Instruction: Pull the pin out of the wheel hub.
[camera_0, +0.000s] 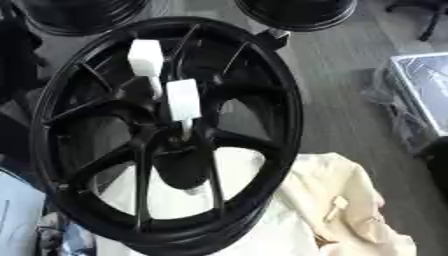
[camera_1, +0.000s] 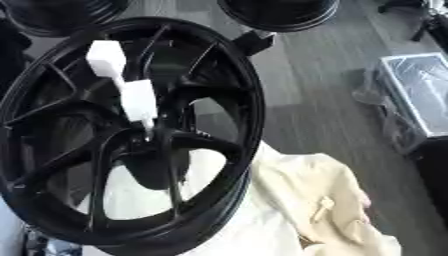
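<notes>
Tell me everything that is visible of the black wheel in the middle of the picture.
The wheel is black all over and looks like painted or cast metal, slightly glossy. It has a wide round rim and thin spokes that run in pairs to a central hub. It is tilted, face toward the camera, and its lower part lies on a cream cloth, which also shows through the gaps. Two white block-shaped pins stand out near the hub, each on a thin stem. No hand shows in either view.
</notes>
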